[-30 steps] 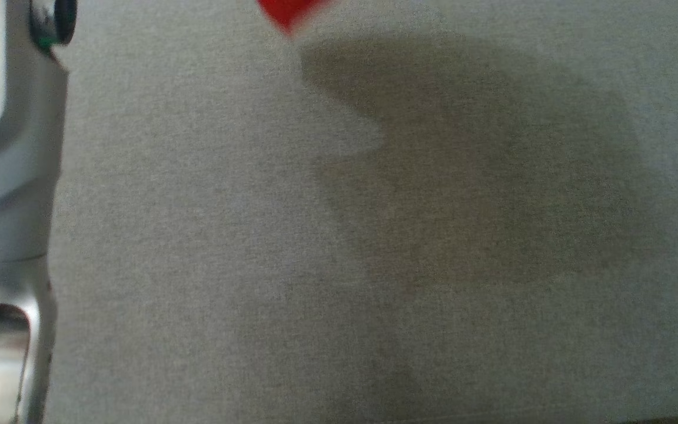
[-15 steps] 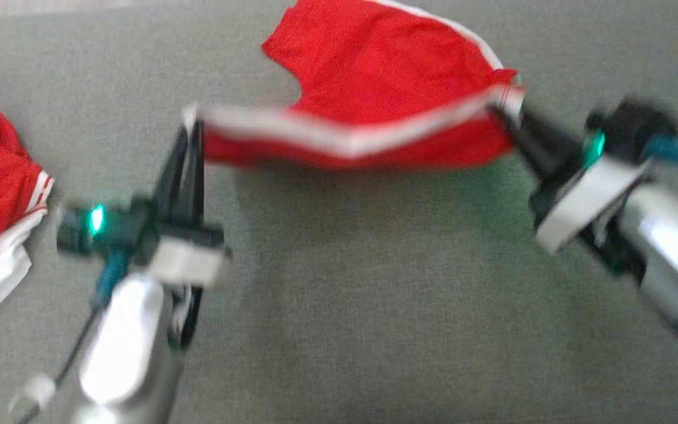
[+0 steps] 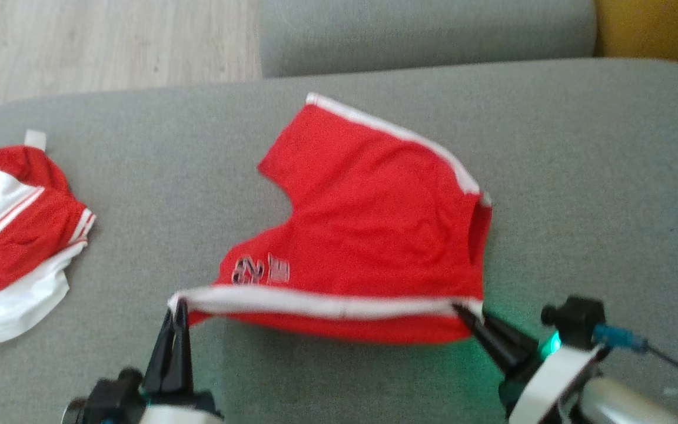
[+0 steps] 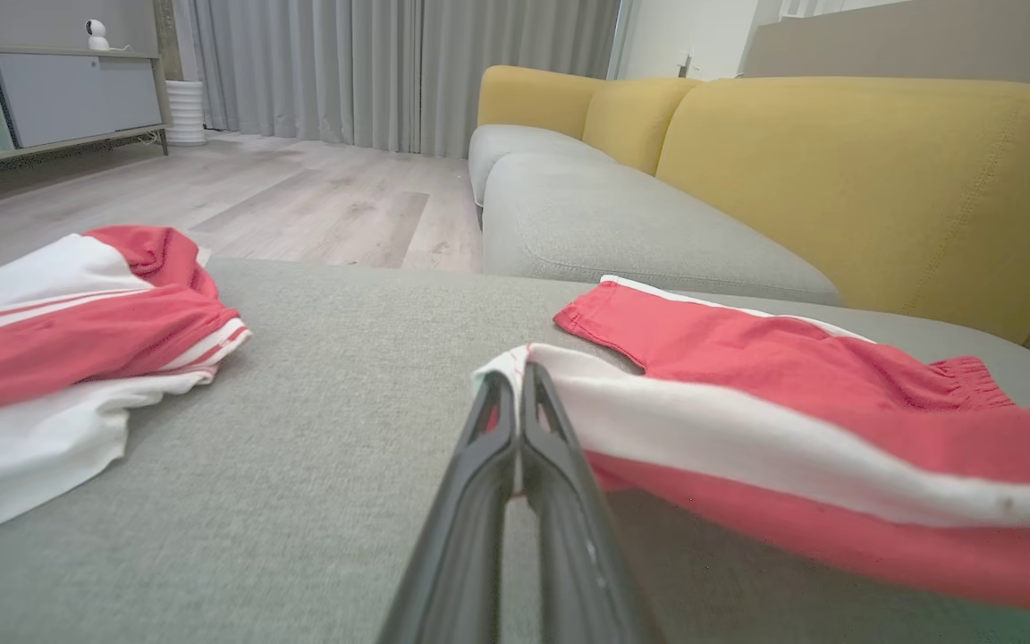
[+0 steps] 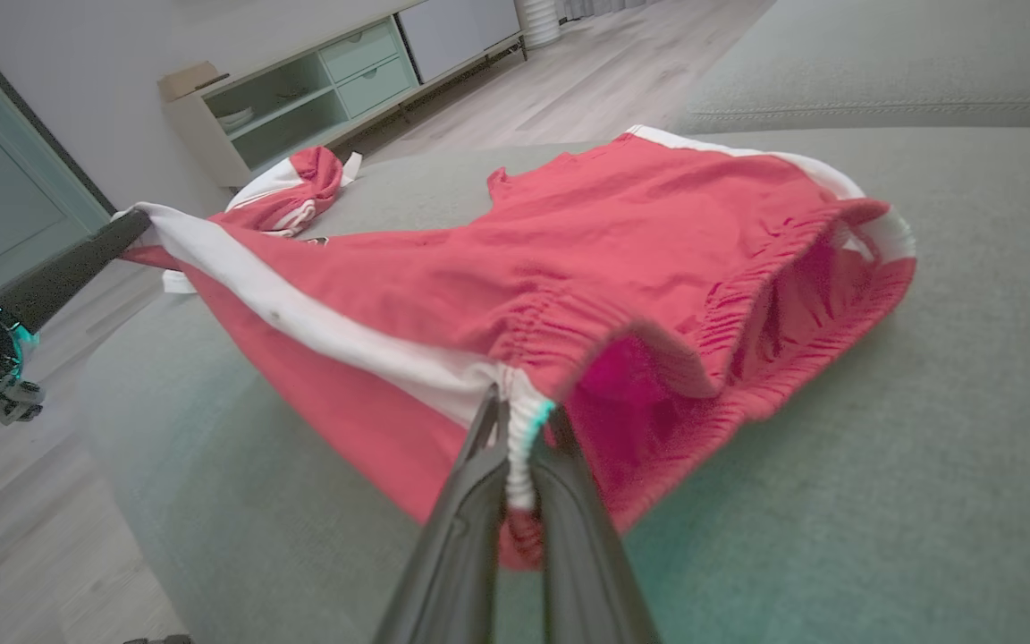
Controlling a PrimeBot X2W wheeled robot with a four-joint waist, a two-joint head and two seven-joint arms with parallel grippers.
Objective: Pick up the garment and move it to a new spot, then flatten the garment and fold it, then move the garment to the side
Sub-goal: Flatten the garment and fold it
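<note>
Garment is spread on the grey cushion, its white-striped edge gripped at either end by clenched left jaws and right jaws, with a red-and-white cloth heap well apart leftward.

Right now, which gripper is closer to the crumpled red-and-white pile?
Left. The left gripper pinches the shorts at the hem corner, a bare stretch of cushion from the pile; the right gripper holds the waistband corner, on the shorts' far side.
</note>
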